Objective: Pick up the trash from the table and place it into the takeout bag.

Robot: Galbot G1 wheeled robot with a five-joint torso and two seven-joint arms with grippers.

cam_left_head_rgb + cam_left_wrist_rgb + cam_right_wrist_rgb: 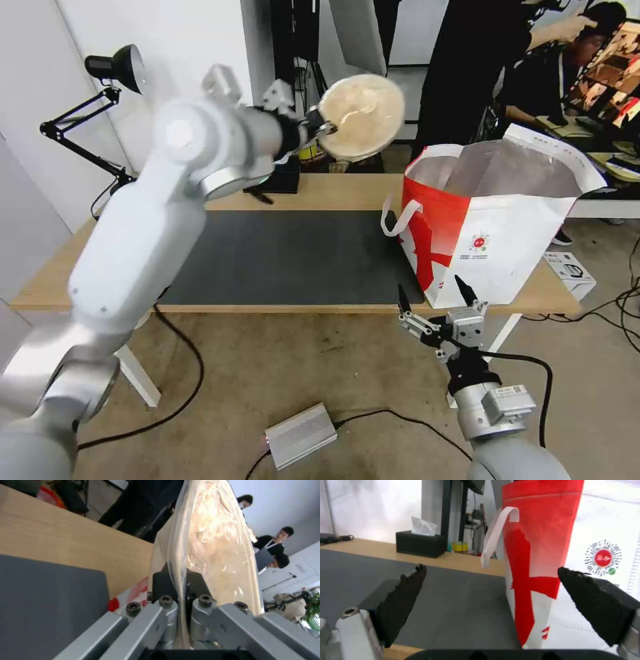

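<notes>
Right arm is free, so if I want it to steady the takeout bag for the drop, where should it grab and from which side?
Take the white strap handle on the takeout bag end facing the mat. It loops clear of the wall, so a finger could pass either side. Come from the table's near edge, where the open right gripper sits. The left gripper holds the clear plastic bowl by its rim.

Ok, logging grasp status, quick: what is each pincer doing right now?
Left pincer: shut on the rim of the clear plastic bowl, held up in the air.
Right pincer: open, holding nothing, beside the takeout bag.
</notes>
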